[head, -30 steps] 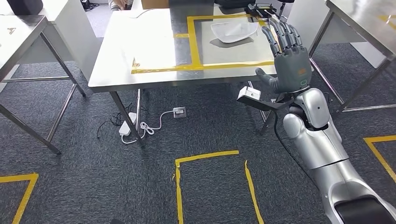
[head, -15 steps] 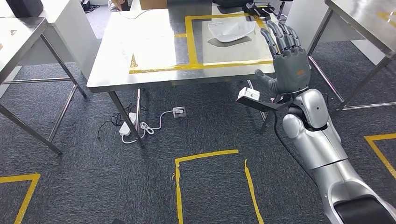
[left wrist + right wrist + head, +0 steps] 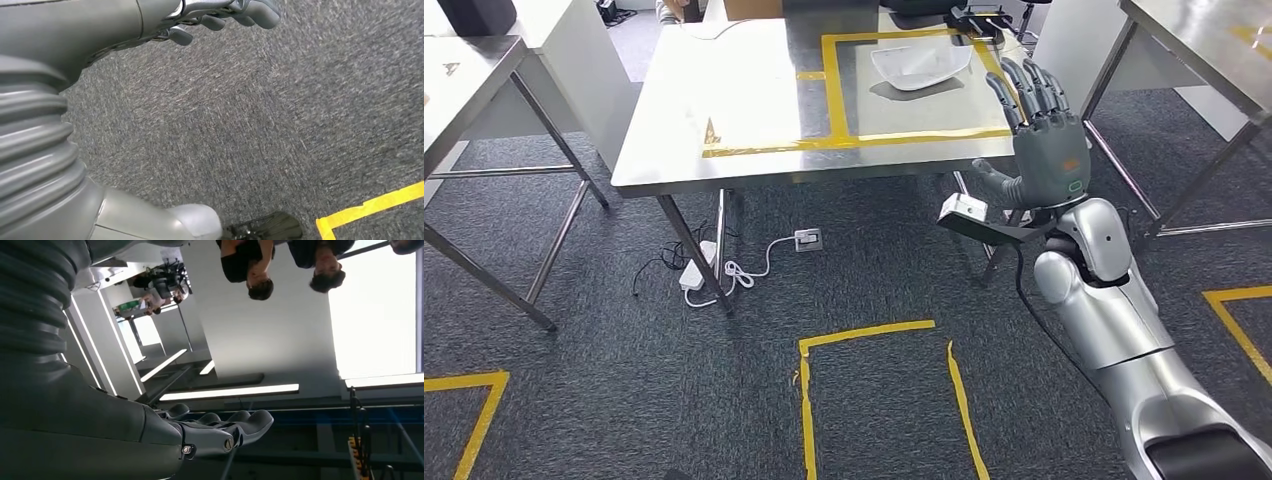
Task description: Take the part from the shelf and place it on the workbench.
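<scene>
Part (image 3: 921, 65): white, lying on the workbench (image 3: 754, 100) inside the yellow tape frame (image 3: 836, 90). Right hand (image 3: 1046, 150): raised beside the bench edge, fingers spread, empty; since earlier, shifted slightly rightward. Left hand (image 3: 225, 12): over carpet, fingers loosely apart, empty.

A white power strip (image 3: 692, 279) and cables lie on grey carpet (image 3: 574, 400) marked with yellow tape (image 3: 864, 333); two people (image 3: 260, 265) stand nearby.

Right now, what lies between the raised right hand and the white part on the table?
In the head view, between the right hand and the white part lies bare steel tabletop crossed by yellow tape.
</scene>
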Tool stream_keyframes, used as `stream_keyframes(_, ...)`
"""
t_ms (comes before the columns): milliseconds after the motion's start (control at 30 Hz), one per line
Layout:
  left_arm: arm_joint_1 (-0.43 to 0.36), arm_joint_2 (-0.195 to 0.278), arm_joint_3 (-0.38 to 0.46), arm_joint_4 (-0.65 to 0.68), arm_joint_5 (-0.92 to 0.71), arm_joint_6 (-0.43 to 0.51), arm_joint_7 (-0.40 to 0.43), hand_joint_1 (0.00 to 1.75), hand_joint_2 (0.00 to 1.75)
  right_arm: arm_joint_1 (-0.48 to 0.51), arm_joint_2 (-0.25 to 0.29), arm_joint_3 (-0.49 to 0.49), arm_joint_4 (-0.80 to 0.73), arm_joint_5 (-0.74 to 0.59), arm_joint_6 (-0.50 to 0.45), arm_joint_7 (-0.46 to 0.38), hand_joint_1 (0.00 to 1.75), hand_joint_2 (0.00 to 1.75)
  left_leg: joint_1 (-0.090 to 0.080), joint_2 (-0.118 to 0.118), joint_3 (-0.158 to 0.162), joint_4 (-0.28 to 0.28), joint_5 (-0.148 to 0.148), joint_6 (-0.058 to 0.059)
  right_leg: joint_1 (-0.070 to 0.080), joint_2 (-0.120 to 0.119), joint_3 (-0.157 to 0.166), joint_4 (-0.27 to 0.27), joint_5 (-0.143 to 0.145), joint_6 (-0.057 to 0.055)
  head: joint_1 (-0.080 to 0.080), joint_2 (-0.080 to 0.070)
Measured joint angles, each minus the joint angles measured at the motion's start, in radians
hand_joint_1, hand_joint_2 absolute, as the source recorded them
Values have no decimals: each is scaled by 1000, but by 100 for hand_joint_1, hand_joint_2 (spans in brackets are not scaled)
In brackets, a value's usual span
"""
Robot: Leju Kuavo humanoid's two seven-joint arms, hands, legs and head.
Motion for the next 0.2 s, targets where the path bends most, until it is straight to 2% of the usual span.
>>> stream_keyframes(200,0,0,0,0,0,-1,1,0,175,5,-6,0,-4,-14,10,-7,0,175,0,0,0,0,0,0,0,1,-1,0,0,1,0,0)
